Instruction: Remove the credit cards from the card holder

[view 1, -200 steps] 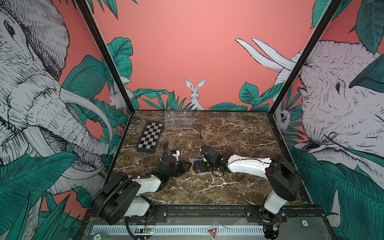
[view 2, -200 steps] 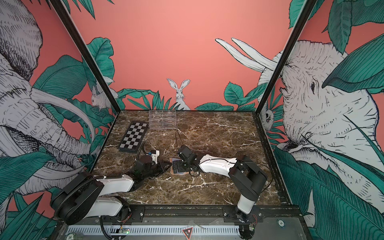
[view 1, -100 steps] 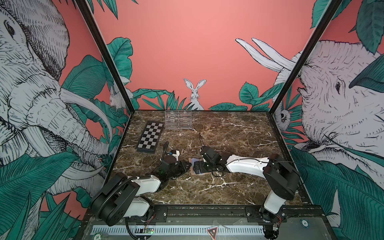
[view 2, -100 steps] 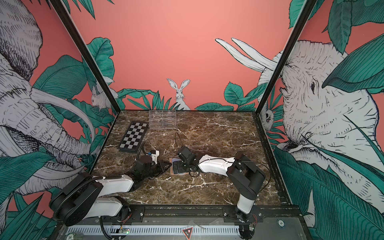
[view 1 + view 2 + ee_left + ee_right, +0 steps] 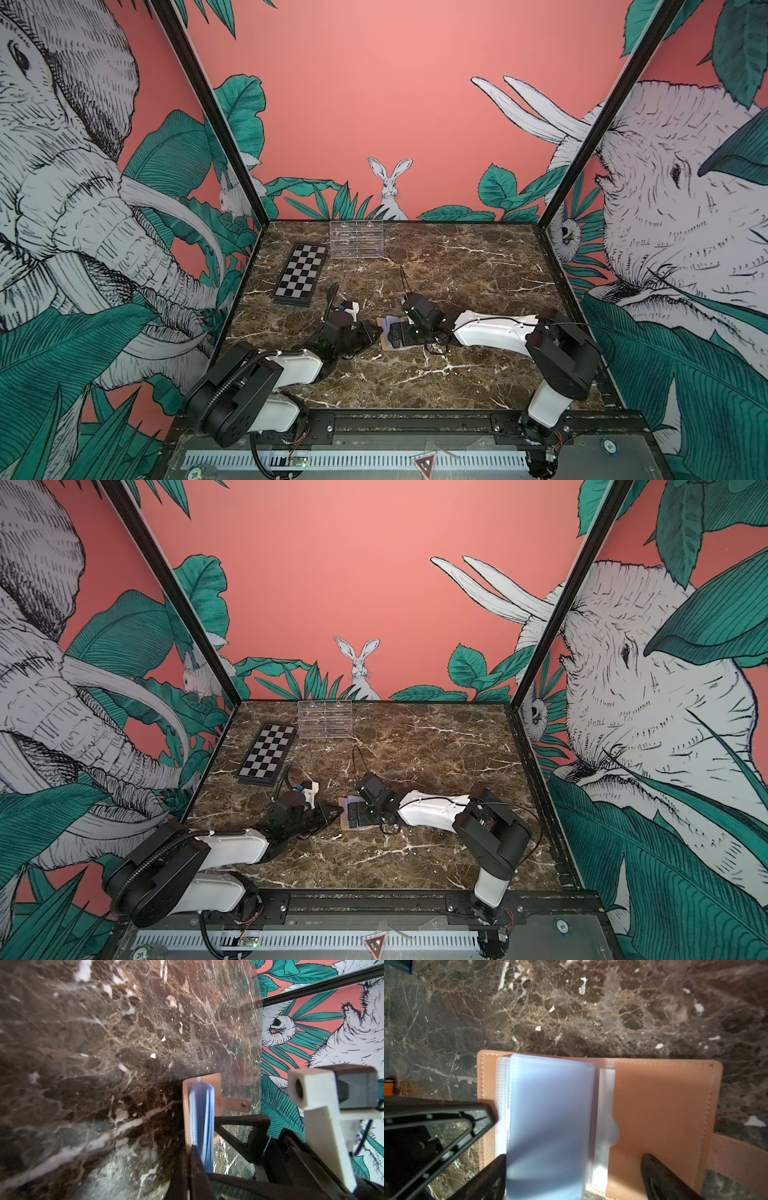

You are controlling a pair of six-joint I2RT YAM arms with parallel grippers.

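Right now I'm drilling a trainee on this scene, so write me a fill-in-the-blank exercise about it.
The card holder lies unfolded on the marble ___. The right gripper holds its jaws ___ across the plastic sleeves. The left gripper is ___ on the holder's cover edge. Missing: table; open; shut.

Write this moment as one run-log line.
left gripper: shut on card holder edge | right gripper: open over sleeves | credit cards: none seen out
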